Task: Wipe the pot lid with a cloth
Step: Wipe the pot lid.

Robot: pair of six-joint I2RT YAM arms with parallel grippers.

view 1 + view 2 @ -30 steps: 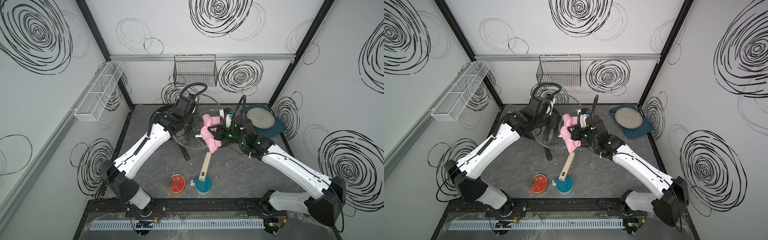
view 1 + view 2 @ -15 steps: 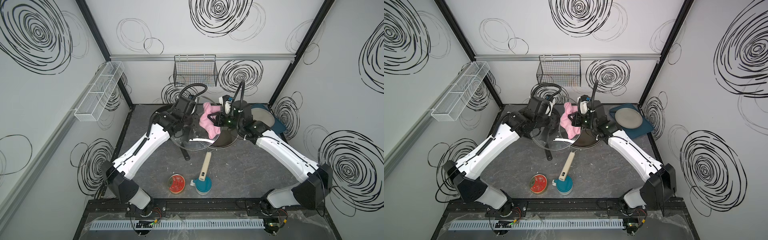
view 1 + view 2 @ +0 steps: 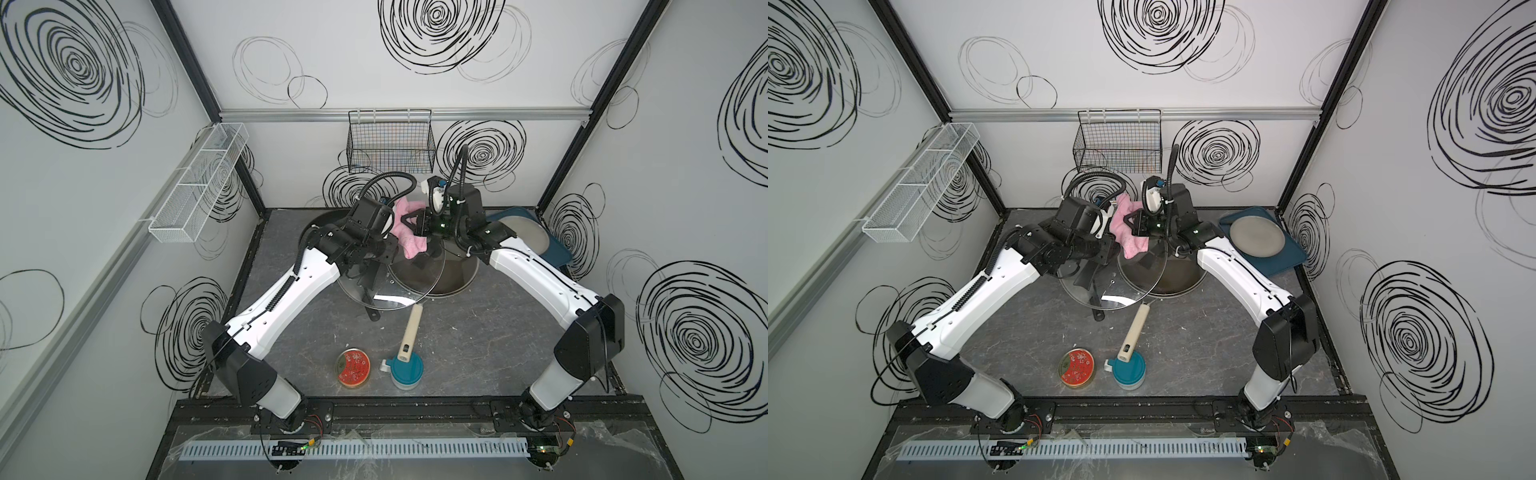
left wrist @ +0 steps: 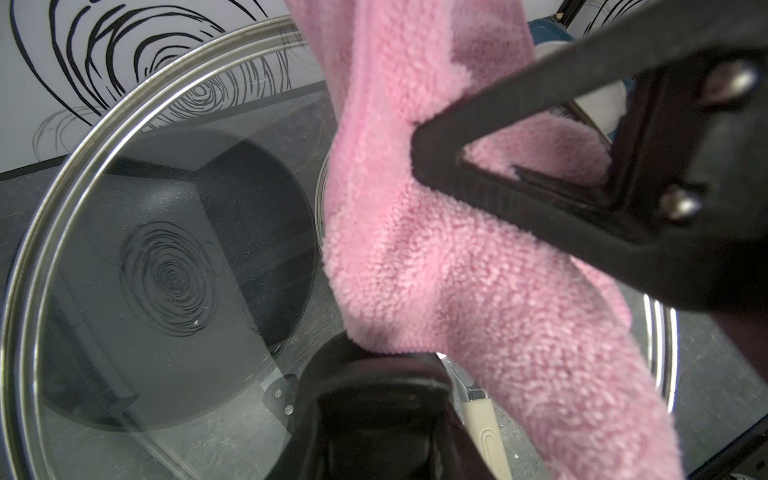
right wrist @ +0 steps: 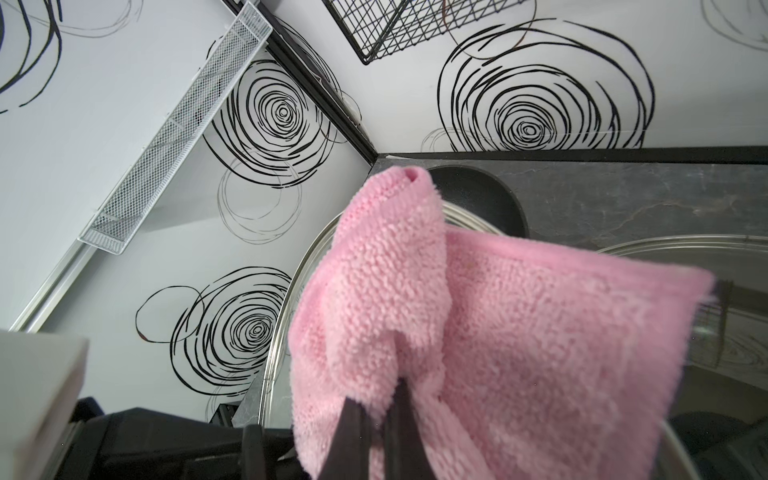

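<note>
The pot lid [image 3: 399,291] [image 3: 1121,291] is a round glass disc with a steel rim, held tilted above the table. My left gripper [image 3: 386,254] [image 4: 382,407] is shut on the lid's black knob [image 4: 374,370]. The cloth [image 3: 409,232] [image 3: 1127,235] is pink and fuzzy; it hangs bunched against the lid's far upper edge. My right gripper [image 3: 417,222] [image 5: 374,419] is shut on a fold of the cloth [image 5: 498,332]. In the left wrist view the cloth [image 4: 415,249] drapes over the glass [image 4: 145,257] beside the right fingers [image 4: 540,208].
A black frying pan [image 3: 328,222] lies under the left arm. A second pan [image 3: 457,278] with a beige handle [image 3: 409,332] sits below the lid. A red tin [image 3: 353,368] and a teal cup [image 3: 405,372] stand near the front. A blue tray [image 3: 552,249] is back right.
My right gripper has carried the cloth from the lid's near middle up to its far edge. The left arm and the lid have hardly moved.
</note>
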